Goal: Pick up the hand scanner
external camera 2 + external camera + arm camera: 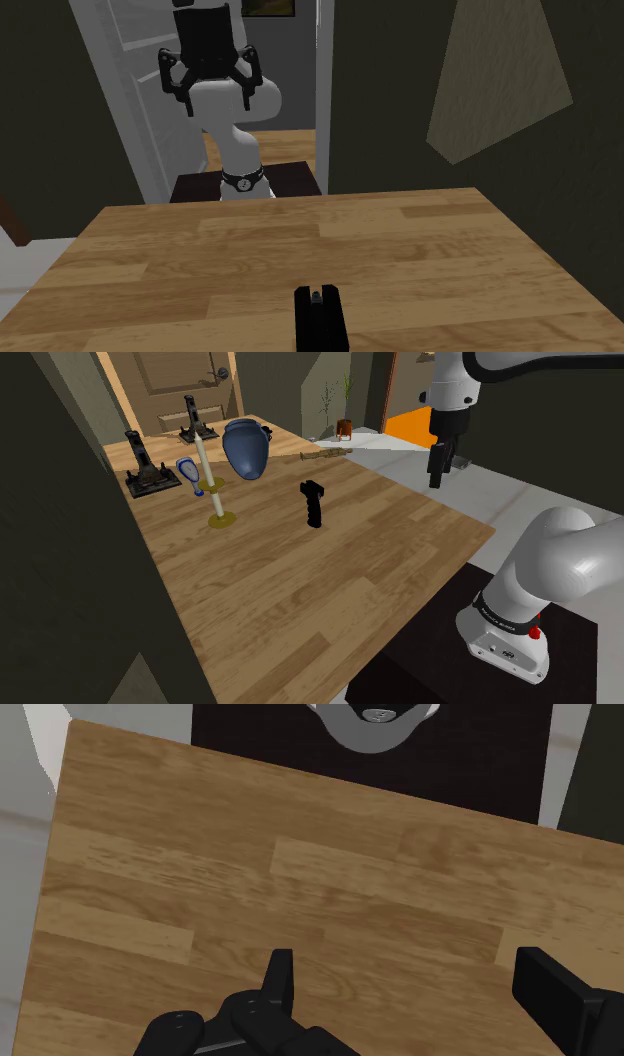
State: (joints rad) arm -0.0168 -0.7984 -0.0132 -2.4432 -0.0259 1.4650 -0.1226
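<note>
The hand scanner is a small black pistol-shaped device standing upright near the middle of the wooden table. It also appears at the near edge of the second exterior view. My black gripper hangs in the air above the table edge, well off to the shoulder view's right of the scanner and pointing down. In the wrist view the gripper is open, its fingers standing wide apart over bare wood with nothing between them. Across the table, the hand is raised high above the stand.
At the table's far left stand a blue helmet-like object, a white candle on a brass base, a small blue brush and two black stands. A wooden door lies behind them.
</note>
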